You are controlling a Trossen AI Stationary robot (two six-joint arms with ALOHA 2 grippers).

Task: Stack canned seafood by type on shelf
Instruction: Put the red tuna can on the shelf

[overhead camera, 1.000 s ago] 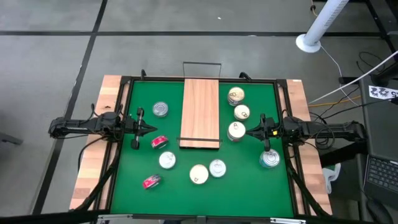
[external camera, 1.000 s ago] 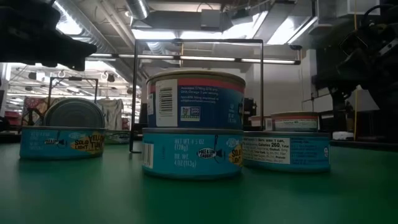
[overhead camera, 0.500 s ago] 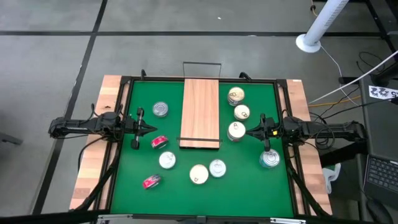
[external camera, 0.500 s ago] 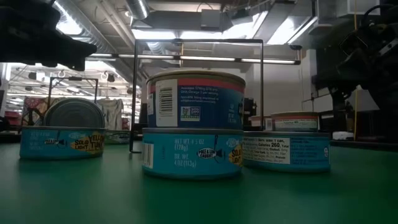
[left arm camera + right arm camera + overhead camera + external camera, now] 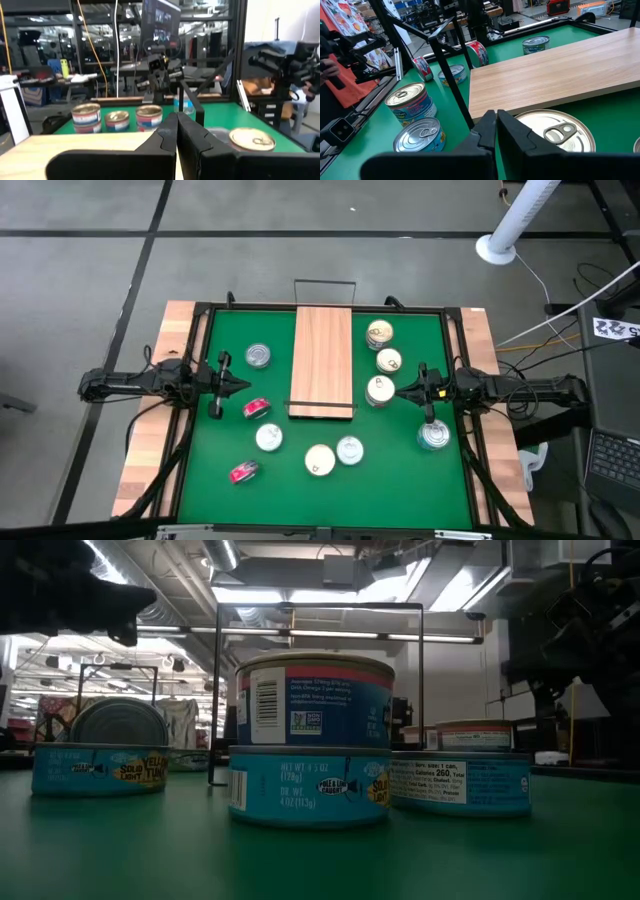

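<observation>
Grey concrete floor [image 5: 90, 270] crossed by dark seam lines. White ribbed cylindrical post [image 5: 516, 220] on round base, beyond the table's far right corner. Laptop keyboard [image 5: 612, 462] at right edge. Low view: exposed industrial ceiling, bright strip lights [image 5: 300, 635]. Dark monitor [image 5: 160, 22] on cluttered benches behind.

tin [image 5: 555, 131] cut off, labels unreadable overhead

L claw [image 5: 240, 384] | raised slightly | rest same

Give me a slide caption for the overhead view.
Bare wooden shelf mid-mat, seafood tins scattered around, right arm idle.
</observation>
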